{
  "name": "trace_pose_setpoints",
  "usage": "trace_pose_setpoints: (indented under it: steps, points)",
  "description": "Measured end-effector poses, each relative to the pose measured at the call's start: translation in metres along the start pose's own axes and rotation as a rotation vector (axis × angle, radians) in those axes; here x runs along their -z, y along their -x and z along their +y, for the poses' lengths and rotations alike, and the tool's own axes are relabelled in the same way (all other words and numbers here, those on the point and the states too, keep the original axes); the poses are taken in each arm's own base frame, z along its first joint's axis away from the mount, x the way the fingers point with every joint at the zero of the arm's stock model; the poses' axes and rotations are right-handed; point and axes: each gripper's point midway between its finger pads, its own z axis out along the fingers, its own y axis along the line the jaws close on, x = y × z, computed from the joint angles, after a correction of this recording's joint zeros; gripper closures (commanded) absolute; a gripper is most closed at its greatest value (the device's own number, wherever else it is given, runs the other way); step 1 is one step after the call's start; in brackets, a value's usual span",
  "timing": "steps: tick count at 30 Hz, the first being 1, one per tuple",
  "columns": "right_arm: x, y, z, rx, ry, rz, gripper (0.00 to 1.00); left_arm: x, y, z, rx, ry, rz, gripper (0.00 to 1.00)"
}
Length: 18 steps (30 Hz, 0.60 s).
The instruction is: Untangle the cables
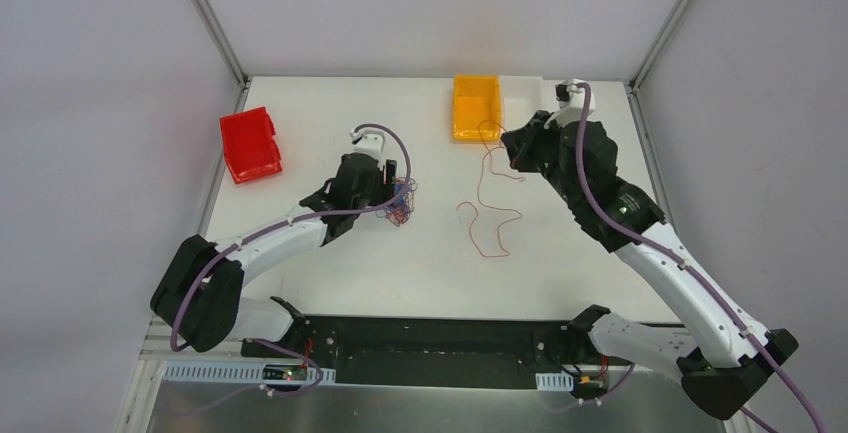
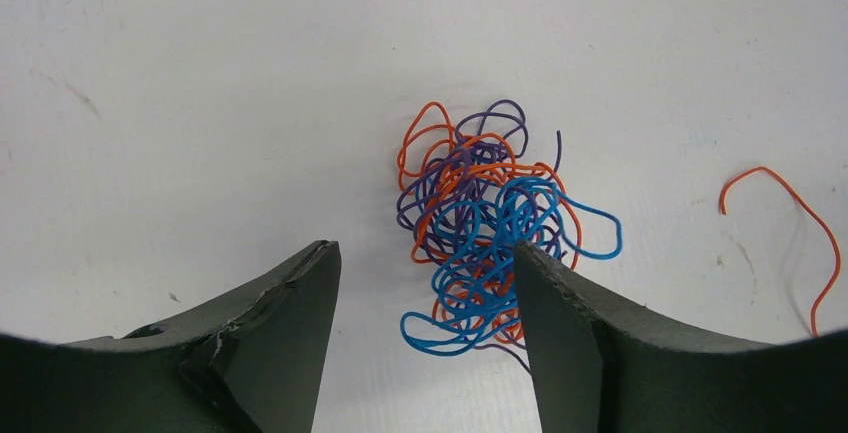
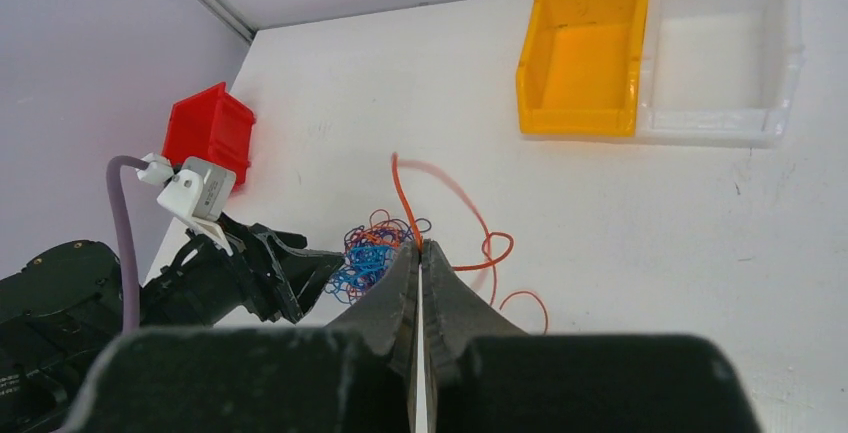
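- Left gripper [image 2: 425, 253] jaws are wide apart, holding nothing.
- Tangled ball of thin orange, blue and purple wires [image 2: 480, 223] lies on the white table [image 2: 200, 103], just by those jaws.
- Right gripper [image 3: 420, 250] jaws pinch a long loose orange wire [image 2: 762, 169].

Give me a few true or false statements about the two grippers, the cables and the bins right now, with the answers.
1. The left gripper is clamped shut on the tangle. False: its jaws stand apart, and the tangle lies unclamped just ahead of them.
2. The right gripper is shut on an orange cable. True.
3. The tangle mixes blue, orange and purple strands. True.
4. The red bin stands right beside the yellow bin. False: the red bin stands far off to the left, and it is a clear bin that adjoins the yellow one.
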Motion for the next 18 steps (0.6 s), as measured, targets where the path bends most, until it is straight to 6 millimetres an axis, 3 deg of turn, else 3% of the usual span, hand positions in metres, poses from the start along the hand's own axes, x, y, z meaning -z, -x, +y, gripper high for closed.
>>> trace_pose_setpoints:
  steps: [7,16,17,18]
  points:
    - [0.005,-0.019,-0.022,-0.034,-0.088,0.054,1.0,0.0,0.003,0.005,0.005,0.025,-0.002,0.36]
    - [0.018,-0.092,-0.078,-0.074,-0.312,0.238,1.0,0.0,0.001,0.003,0.001,0.015,0.01,0.37]
    - [0.021,-0.104,-0.087,-0.083,-0.35,0.262,0.98,0.0,0.001,0.002,0.001,0.005,0.013,0.37]
    - [0.023,-0.112,-0.094,-0.088,-0.38,0.281,0.85,0.001,0.0,0.001,0.0,0.0,0.016,0.37]
